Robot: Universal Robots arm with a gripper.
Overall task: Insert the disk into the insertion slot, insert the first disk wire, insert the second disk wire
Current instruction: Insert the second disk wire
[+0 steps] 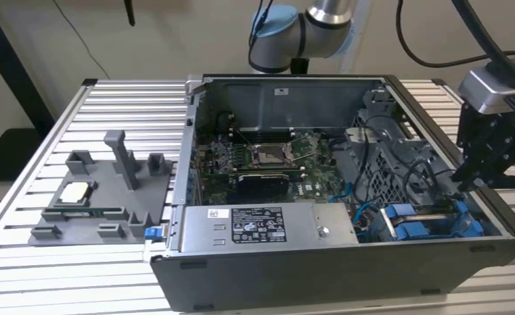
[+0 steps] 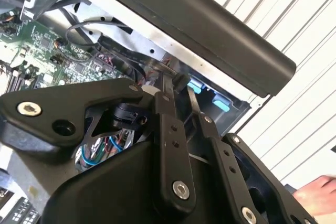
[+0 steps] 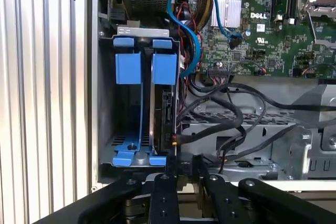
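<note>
The disk stands edge-on inside the insertion slot, held in its blue carrier; a second blue carrier sits beside it. In the exterior view these blue fittings lie at the case's near corner on the exterior view's right. My gripper hovers just at the disk's exposed end, its fingers closing on a black wire connector. In the second wrist view the gripper is closing on that connector. From outside, the gripper reaches down into the case.
Black cables and a blue cable loop over the metal cage beside the bay. The grey power-supply box lies along the case front. A grey fixture stands on the table. A hand shows at one edge.
</note>
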